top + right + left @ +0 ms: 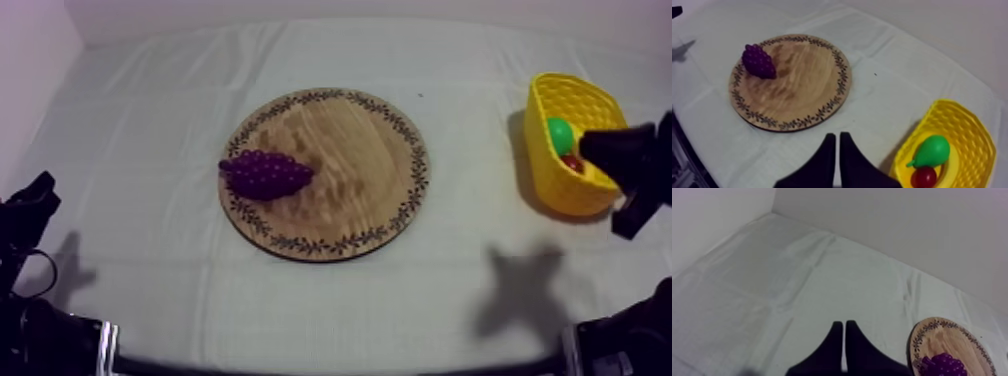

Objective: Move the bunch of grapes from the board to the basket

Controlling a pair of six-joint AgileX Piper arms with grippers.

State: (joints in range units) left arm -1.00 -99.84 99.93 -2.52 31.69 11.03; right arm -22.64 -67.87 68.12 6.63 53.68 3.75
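PICKING TIME: A purple bunch of grapes [265, 174] lies on the round wooden board [350, 170] at mid-tabletop [150, 110]. It sits on the board's half toward the robot's left arm, its broad end over the patterned rim and its tapered tip pointing in toward the board's centre. The long axis runs across the board from one arm's side to the other. The yellow basket [590, 200] stands well apart from the board on the right arm's side, already holding a green pear [559, 131] and a small red fruit [572, 162]. The right claw [837, 136], fingers pressed together on nothing, hangs off the board by the basket, with the grapes across most of the board's width from it. The left claw [843, 324], likewise closed and empty, hangs off the board on the opposite side. By the look of it the left claw is the nearer to the fruit and the right the nearer to the basket; whichever goes must first part its fingers, and would do best to close across the bunch's short width rather than along its length
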